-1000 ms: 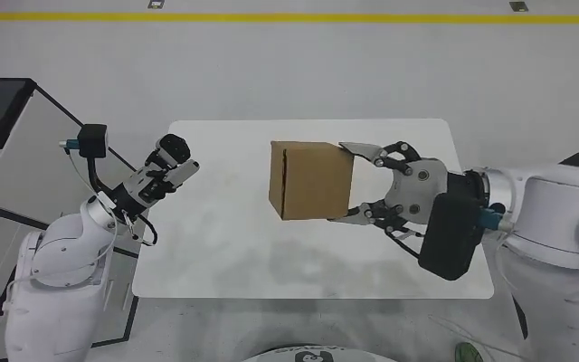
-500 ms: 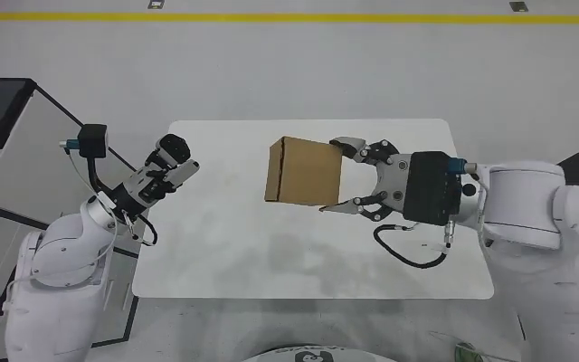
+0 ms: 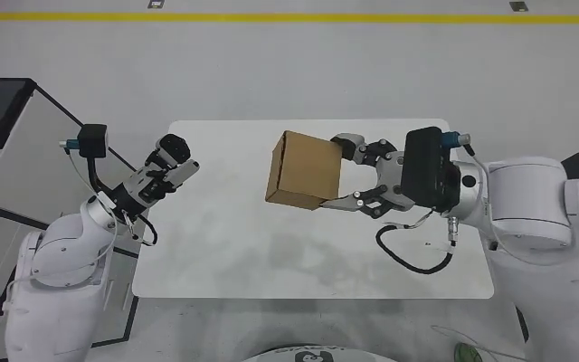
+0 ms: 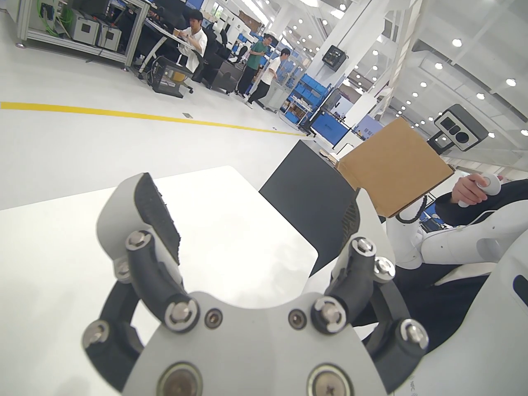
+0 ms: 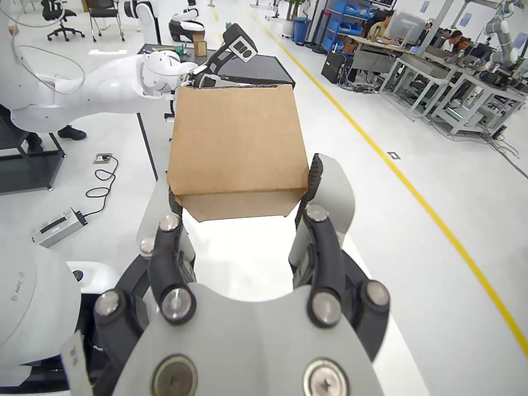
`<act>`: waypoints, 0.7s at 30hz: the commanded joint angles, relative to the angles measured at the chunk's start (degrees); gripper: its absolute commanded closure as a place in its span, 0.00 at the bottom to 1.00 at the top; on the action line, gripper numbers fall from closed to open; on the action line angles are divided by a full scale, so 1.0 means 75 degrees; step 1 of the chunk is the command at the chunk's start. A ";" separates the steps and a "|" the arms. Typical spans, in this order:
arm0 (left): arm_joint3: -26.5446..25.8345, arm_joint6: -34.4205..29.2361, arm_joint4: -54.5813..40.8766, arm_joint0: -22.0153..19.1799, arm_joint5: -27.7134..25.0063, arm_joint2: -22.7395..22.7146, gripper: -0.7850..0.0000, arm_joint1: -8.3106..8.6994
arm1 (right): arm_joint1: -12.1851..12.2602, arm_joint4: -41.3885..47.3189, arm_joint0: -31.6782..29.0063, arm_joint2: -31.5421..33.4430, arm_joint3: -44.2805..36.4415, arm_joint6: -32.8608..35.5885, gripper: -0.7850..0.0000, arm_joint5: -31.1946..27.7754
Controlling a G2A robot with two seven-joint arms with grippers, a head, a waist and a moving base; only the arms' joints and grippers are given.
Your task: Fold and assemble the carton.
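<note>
Plainly boxy, matte cardboard carton [image 3: 305, 170]

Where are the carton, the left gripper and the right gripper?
carton [image 3: 303, 170]: top view, middle of its upper face.
left gripper [image 4: 260, 212]: left wrist view, midway between its open fingertips.
right gripper [image 5: 243, 183]: right wrist view, midway between fingertips clamping the carton.

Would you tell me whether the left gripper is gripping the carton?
No, the left gripper is open and empty; the right gripper clamps the carton.
</note>
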 commanded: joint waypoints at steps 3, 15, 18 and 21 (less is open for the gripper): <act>0.0000 0.0000 0.0000 0.0000 0.0000 0.0000 0.00 0.0000 | 0.0000 0.0000 0.0000 0.0000 0.0000 0.0000 1.00 0.0000; 0.0000 0.0000 0.0000 0.0000 0.0000 0.0000 0.00 0.0000 | 0.0109 -0.1292 -0.1351 0.0494 0.0401 0.0019 1.00 0.0529; 0.0000 0.0000 0.0000 0.0000 0.0000 0.0000 0.00 0.0000 | 0.0120 -0.1784 -0.1773 0.0588 0.0705 -0.0452 1.00 0.0197; 0.0000 0.0000 0.0000 0.0000 0.0000 0.0000 0.00 0.0000 | 0.0109 -0.2194 -0.2031 0.0599 0.0971 -0.1086 1.00 -0.0038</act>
